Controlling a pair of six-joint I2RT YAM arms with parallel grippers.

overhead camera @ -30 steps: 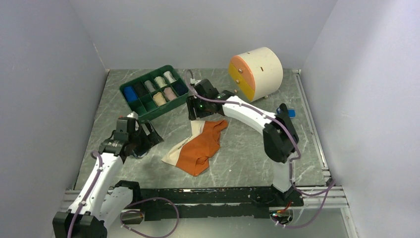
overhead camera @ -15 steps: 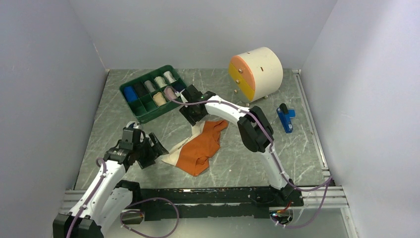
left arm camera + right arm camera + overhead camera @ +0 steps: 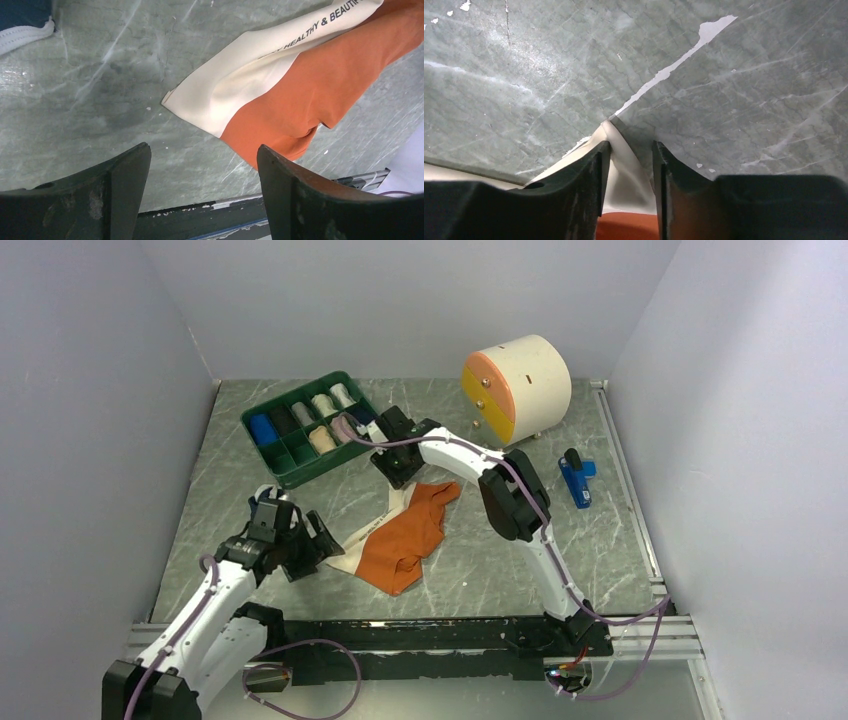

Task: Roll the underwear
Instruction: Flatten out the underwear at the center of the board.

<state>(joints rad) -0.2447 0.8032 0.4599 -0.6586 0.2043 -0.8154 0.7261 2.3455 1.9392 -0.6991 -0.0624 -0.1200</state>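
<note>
The orange-rust underwear (image 3: 405, 535) lies flat mid-table, its cream parts toward the left and far edges. My right gripper (image 3: 400, 472) is down at its far cream corner. In the right wrist view the jaws (image 3: 630, 145) stand half closed astride that corner, and the cream cloth (image 3: 626, 175) rises as a ridge between them. My left gripper (image 3: 318, 545) hovers open just left of the near cream corner. In the left wrist view the underwear (image 3: 300, 75) lies ahead of the open gripper (image 3: 202, 147) with bare table between the fingers. A navy cloth with white trim (image 3: 20, 20) shows at the top left corner.
A green compartment tray (image 3: 300, 478) holding several cloth rolls stands at the back left, close to the right wrist. A cream cylinder with an orange and yellow face (image 3: 520, 385) sits at the back right. A small blue object (image 3: 573, 480) lies right of the underwear.
The left gripper has moved right and nearer, toward the underwear's cream corner. The right gripper has shifted onto the far cream corner and its jaws have narrowed.
</note>
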